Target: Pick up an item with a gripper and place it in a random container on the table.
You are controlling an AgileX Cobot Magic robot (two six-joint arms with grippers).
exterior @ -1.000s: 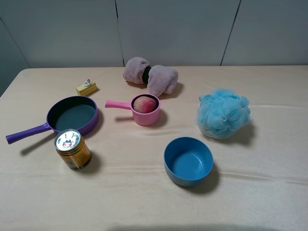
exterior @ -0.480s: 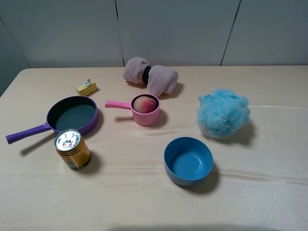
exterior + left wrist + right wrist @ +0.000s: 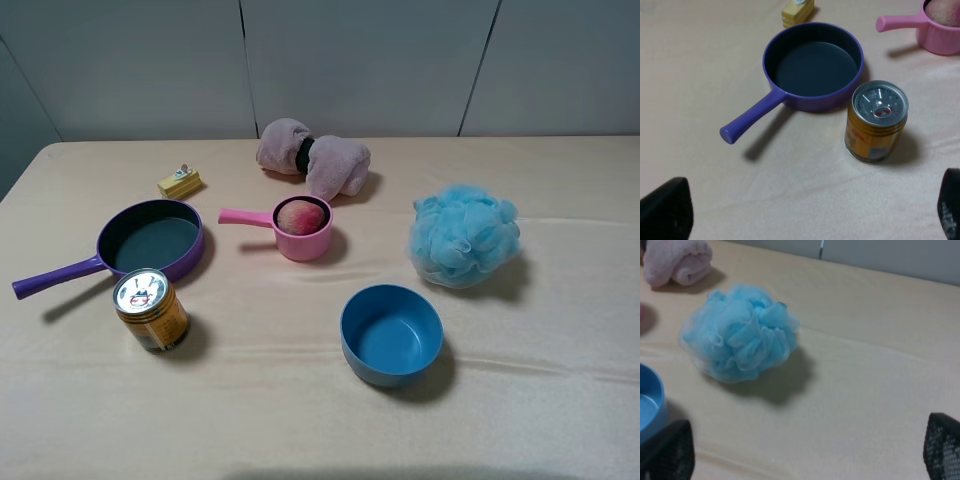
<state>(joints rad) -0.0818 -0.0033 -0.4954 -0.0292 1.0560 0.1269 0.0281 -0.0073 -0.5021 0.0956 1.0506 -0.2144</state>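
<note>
The peach (image 3: pixel 300 216) sits inside the small pink cup (image 3: pixel 305 240), which stands mid-table with its handle pointing left. Both also show at the edge of the left wrist view: the peach (image 3: pixel 946 8) in the cup (image 3: pixel 940 36). Neither arm shows in the exterior high view. My left gripper (image 3: pixel 807 215) is open and empty, its two black fingertips (image 3: pixel 666 210) wide apart, well above the table short of the can. My right gripper (image 3: pixel 805 452) is open and empty, its fingertips (image 3: pixel 669 450) wide apart, short of the blue sponge.
A purple pan (image 3: pixel 152 240) and a gold can (image 3: pixel 150 308) stand left of the cup. A blue bowl (image 3: pixel 391 333) is front centre, a fluffy blue sponge (image 3: pixel 463 235) to the right, a rolled pink towel (image 3: pixel 315 158) at the back, and a small yellow block (image 3: pixel 180 182) back left.
</note>
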